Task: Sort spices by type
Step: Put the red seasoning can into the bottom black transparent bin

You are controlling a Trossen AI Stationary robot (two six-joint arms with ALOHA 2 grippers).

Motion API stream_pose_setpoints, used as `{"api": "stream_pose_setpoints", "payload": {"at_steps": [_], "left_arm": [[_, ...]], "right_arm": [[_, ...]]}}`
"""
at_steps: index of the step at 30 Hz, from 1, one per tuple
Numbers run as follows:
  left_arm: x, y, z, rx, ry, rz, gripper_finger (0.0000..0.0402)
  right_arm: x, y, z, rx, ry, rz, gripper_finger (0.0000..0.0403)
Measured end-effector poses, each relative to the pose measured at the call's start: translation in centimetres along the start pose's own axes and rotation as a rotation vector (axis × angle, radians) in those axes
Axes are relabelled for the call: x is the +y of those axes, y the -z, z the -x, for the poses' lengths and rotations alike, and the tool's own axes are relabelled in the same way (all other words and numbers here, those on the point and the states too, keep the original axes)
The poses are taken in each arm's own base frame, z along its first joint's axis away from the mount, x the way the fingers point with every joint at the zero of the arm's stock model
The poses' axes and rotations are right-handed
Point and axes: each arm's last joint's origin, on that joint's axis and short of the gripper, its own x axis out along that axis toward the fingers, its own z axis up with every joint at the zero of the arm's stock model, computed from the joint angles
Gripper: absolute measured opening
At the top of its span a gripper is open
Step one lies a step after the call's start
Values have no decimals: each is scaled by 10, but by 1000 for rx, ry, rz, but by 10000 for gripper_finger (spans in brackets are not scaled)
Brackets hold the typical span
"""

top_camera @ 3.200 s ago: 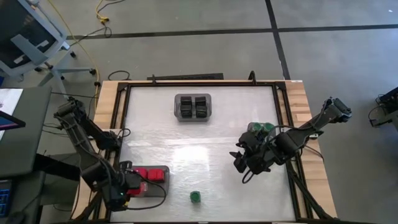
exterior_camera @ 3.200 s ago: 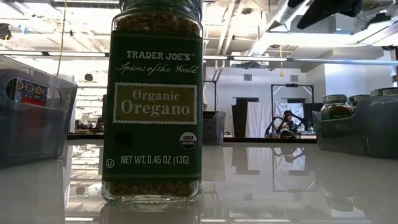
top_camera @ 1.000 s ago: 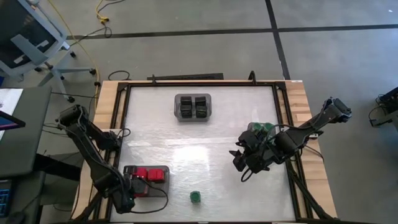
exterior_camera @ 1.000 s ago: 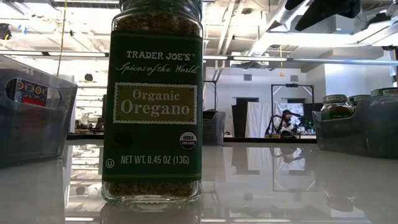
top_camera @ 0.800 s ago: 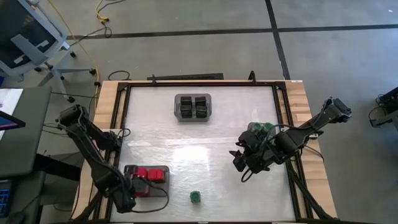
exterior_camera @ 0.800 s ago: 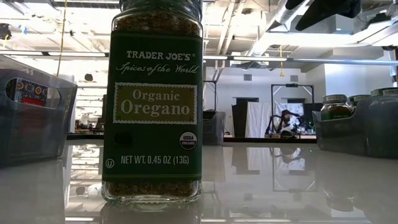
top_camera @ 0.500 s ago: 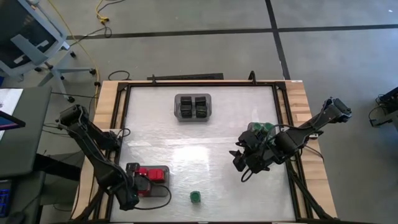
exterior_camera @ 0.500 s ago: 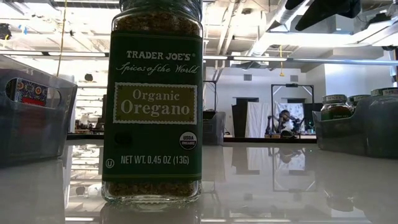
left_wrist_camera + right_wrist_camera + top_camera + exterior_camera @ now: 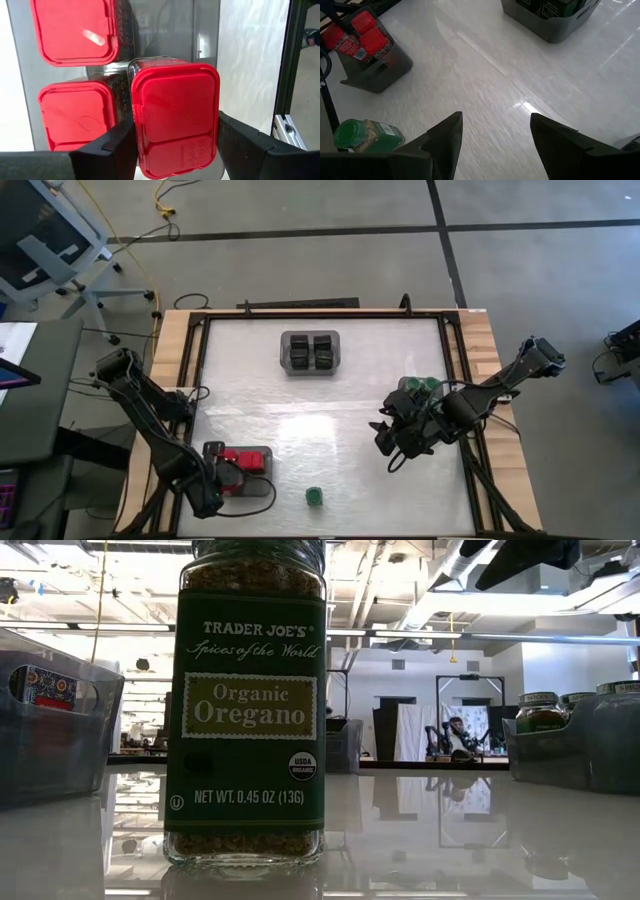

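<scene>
My left gripper (image 9: 175, 150) clamps a red box (image 9: 175, 122) above the grey tray; my right gripper (image 9: 495, 145) waits, parted and empty. One jar (image 9: 315, 497) near that tray remains unsorted

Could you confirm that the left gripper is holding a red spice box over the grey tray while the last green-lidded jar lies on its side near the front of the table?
Not quite: the jar stands upright, as the low view shows. The rest holds: the left gripper is closed on a red spice box over the grey tray, and the jar is near the table's front edge.
</scene>
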Motion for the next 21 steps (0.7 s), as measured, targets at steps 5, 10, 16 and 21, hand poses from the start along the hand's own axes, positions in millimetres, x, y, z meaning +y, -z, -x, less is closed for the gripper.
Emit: {"api": "stream_pose_setpoints", "payload": {"at_steps": [5, 10, 16, 21], "left_arm": [[1, 1, -5, -14, 1, 14, 222], [2, 5, -17, 9, 44, 69, 222], [5, 5, -12, 13, 44, 59, 222], [5, 6, -12, 32, 59, 20, 222]], "right_arm": [[0, 0, 0, 0, 0, 10, 260], [0, 0, 0, 0, 0, 10, 260], [0, 0, 0, -1, -1, 7, 260], [0, 0, 0, -1, -2, 5, 260]]}}
